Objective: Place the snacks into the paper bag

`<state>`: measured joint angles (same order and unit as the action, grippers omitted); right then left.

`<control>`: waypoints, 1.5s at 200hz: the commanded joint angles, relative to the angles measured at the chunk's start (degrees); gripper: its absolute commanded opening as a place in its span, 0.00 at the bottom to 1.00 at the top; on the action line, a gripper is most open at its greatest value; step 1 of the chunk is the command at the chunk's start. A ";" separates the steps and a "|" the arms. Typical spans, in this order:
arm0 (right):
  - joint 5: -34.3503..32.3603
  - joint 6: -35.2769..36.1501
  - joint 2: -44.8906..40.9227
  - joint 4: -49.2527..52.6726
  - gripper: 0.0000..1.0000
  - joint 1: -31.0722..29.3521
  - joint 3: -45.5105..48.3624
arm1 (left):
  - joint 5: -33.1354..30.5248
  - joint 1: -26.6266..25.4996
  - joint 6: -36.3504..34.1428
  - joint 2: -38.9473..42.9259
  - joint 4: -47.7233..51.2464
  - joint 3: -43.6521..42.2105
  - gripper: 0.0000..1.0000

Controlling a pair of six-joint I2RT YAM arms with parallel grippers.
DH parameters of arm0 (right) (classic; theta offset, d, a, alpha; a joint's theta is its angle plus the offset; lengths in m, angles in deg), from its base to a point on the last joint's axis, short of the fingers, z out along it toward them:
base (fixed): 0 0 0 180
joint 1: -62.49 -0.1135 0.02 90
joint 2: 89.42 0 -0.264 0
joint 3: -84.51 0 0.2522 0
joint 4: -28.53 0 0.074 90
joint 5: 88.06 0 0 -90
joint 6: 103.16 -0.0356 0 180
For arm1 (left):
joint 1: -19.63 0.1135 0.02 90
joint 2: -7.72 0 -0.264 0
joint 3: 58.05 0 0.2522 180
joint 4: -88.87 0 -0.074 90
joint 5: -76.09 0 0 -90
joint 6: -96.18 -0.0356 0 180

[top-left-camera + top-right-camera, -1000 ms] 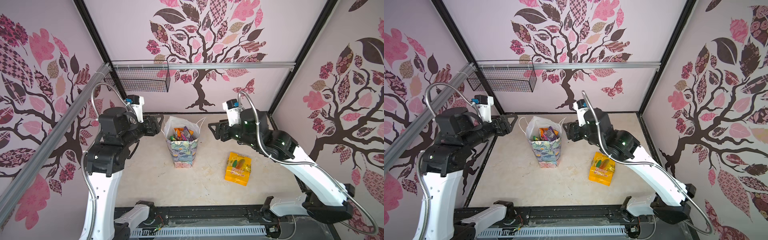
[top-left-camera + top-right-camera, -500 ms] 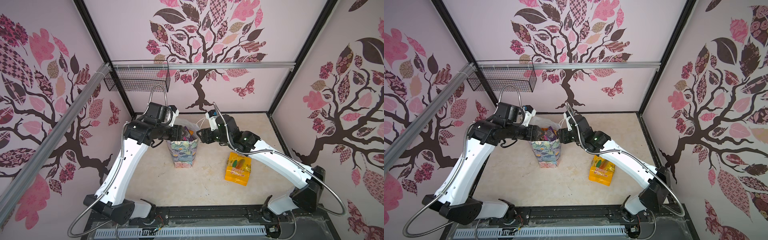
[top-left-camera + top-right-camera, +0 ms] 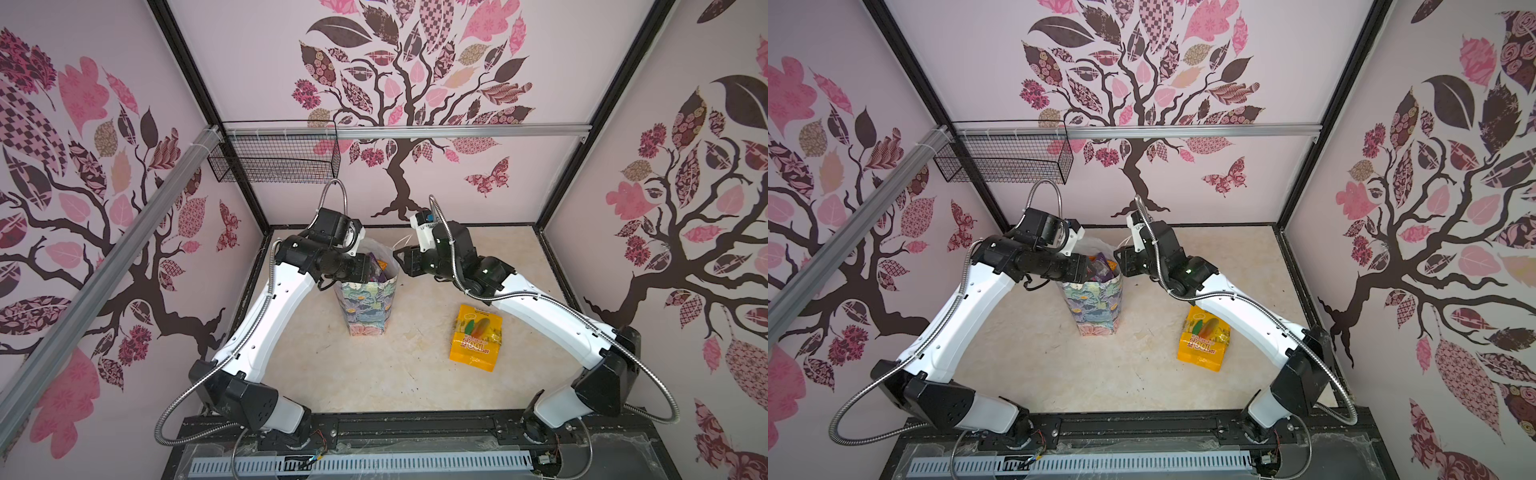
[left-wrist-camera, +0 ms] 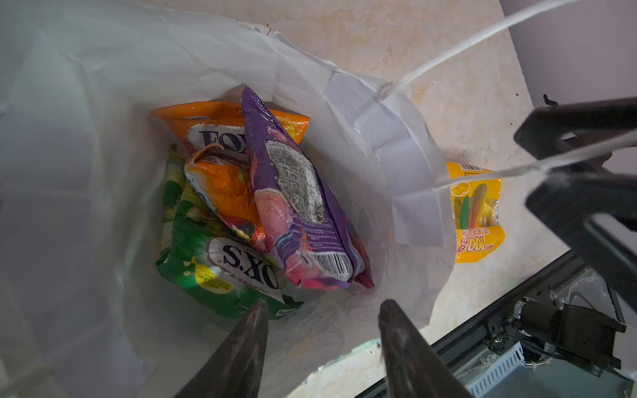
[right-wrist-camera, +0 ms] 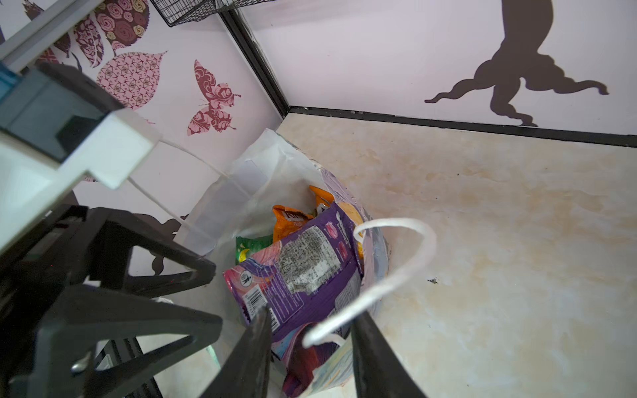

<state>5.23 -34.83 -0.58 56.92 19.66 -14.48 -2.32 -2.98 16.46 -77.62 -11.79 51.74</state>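
Observation:
The paper bag [image 3: 365,307] [image 3: 1096,307] stands upright mid-table, floral outside, white inside [image 4: 413,193]. Several snacks lie in it: a purple packet [image 4: 296,206] [image 5: 303,272] on top, an orange one [image 4: 220,186] and a green one [image 4: 206,258]. A yellow packet [image 3: 476,336] [image 3: 1202,338] [image 4: 477,213] lies flat on the table right of the bag. My left gripper [image 3: 370,268] [image 4: 322,310] is open at the bag's left rim, holding nothing. On the opposite rim, my right gripper [image 3: 401,259] [image 5: 310,320] is open, its fingers either side of the wall and a white cord handle [image 5: 413,258].
A black wire basket [image 3: 274,158] hangs on the back wall at the left. Patterned walls close in three sides. A black rail [image 3: 374,428] runs along the table's front edge, where both arm bases sit.
Both arms have come down from high up to the bag's mouth, one on each side. The right gripper's fingers have drawn closer together around the rim and handle.

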 commanded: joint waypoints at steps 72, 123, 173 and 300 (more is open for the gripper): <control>1.16 1.02 2.84 -1.39 0.02 -0.15 -3.48 | -3.92 -0.24 -0.77 -3.95 -4.55 -2.43 0.34; 1.37 2.40 1.31 -0.41 0.00 -0.17 -3.42 | -8.84 -0.23 -3.30 -4.34 -6.35 -1.25 0.00; 0.14 4.00 0.09 0.52 0.00 -0.19 -2.37 | 0.52 -0.20 -13.53 0.68 -14.81 -1.32 0.00; 1.55 4.11 -1.39 1.99 0.00 -0.31 -3.49 | -7.85 7.14 -11.84 -0.17 -11.92 -2.40 0.66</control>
<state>5.71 -31.53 0.97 58.12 19.66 -16.01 -7.45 4.40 3.50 -76.74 -24.53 45.10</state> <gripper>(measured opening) 0.046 0.646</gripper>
